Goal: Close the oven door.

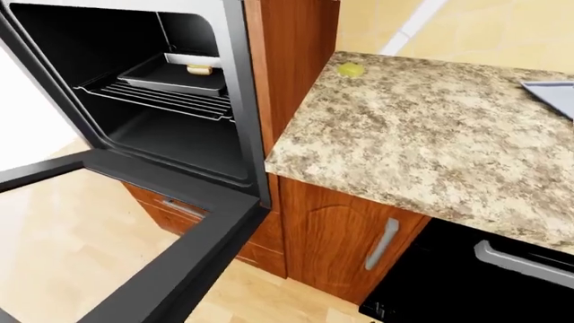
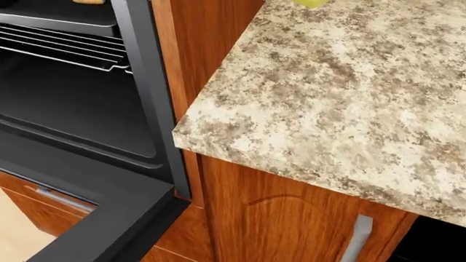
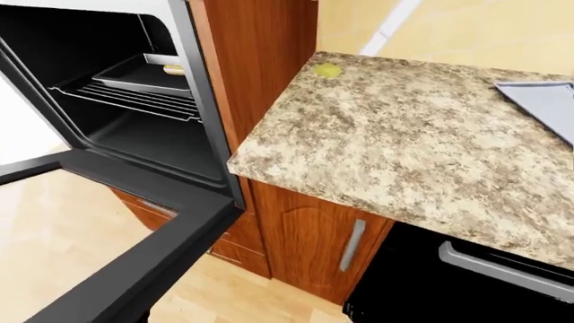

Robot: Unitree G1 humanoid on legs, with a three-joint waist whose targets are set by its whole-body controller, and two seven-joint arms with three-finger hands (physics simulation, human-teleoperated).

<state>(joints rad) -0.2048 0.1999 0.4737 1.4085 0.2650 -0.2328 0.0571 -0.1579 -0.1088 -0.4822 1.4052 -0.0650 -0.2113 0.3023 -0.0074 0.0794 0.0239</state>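
1. Task status: not started, as far as the views show. The oven door (image 1: 170,269) hangs fully open, folded down flat, with its glass panel showing the floor (image 1: 54,222) beneath it.
2. Location of the door: it sits left of the countertop (image 1: 431,141), below the counter's left edge and beyond its near-left corner. Its hinge side meets the oven (image 1: 134,87) at the lower frame.
3. Oven contents: a wire rack (image 1: 161,97) holds a baking tray (image 1: 175,74), with a small yellowish item on the tray. Nothing visible juts past the opening, so the closing path is judged free.
4. Hands: neither the left nor the right hand appears in any view, so whether the fingers are apart or together cannot be told.
5. Remaining work: bring a hand to the door's free edge, lift, and swing it up until it seats.
6. Other items: a small green thing (image 1: 350,69) lies near the counter's far-left corner; a grey sheet (image 3: 538,101) lies at the right edge.
7. Writing: no brand, label or legible text is visible.
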